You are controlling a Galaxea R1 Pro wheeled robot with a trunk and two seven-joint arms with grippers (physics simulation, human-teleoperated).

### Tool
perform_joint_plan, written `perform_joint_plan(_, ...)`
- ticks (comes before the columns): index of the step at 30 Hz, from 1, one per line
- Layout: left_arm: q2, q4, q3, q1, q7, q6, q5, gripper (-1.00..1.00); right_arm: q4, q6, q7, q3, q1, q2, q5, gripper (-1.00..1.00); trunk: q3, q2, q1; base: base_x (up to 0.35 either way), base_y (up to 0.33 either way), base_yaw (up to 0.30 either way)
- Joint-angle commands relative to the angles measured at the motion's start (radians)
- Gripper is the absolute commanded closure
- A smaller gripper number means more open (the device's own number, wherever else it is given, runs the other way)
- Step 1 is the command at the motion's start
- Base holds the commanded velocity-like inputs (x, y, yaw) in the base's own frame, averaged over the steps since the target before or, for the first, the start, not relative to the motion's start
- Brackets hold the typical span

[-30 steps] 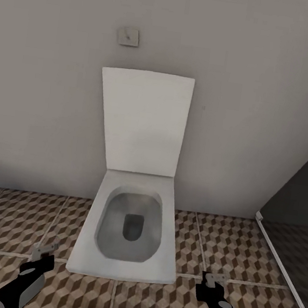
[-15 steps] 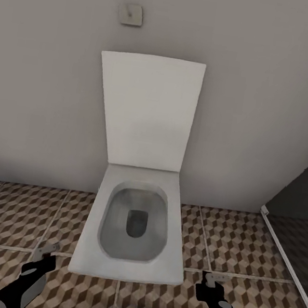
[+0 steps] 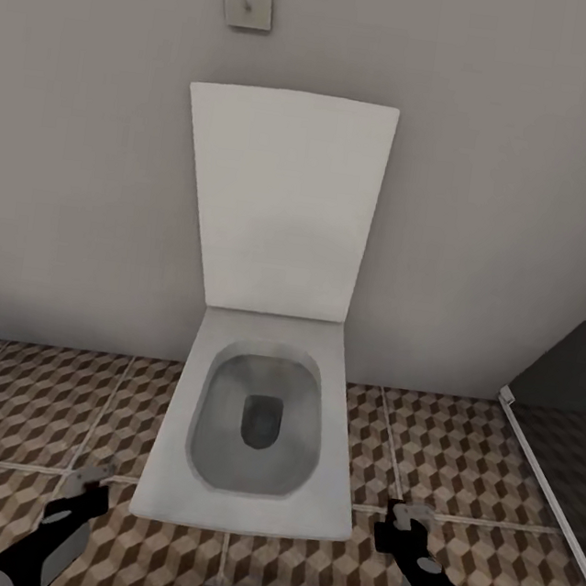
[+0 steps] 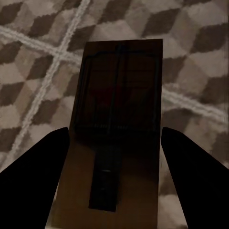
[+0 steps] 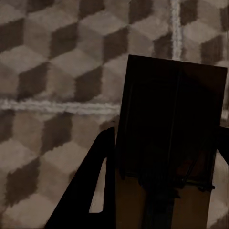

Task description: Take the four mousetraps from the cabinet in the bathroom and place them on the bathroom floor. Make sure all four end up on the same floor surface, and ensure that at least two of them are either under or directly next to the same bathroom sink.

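Note:
Both arms hang low over the cube-patterned bathroom floor, one on each side of a white toilet. My left gripper is shut on a mousetrap; in the left wrist view the wooden board with dark wire, the mousetrap, sits between the two dark fingers above the bathroom floor. My right gripper is shut on another mousetrap, seen in the right wrist view as a dark board beside one finger. The cabinet and the sink are out of view.
The toilet with its lid upright stands straight ahead against a grey wall, with a small flush plate above it. A dark shower panel with a white bottom rail runs along the right. Tiled floor lies on both sides of the toilet.
The camera has moved closer to the toilet, which looks larger and its lid reaches higher in the view. Both arms keep their pose and their mousetraps.

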Motion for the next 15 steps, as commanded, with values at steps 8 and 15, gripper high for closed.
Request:
perform_joint_plan(8,0.011,-0.085,-0.009,0.0,0.003,-0.004,0.009,1.0,-0.071,-0.001,0.002,-0.011,0.0,0.0,0.007,1.0,-0.001,0.0,0.0,0.0,0.0,0.0)
perform_joint_plan(15,0.004,-0.192,-0.012,-0.003,-0.005,0.002,0.008,1.0,-0.114,-0.001,0.001,-0.011,0.0,0.001,0.007,1.0,-0.001,0.0,0.0,0.0,0.0,0.0)
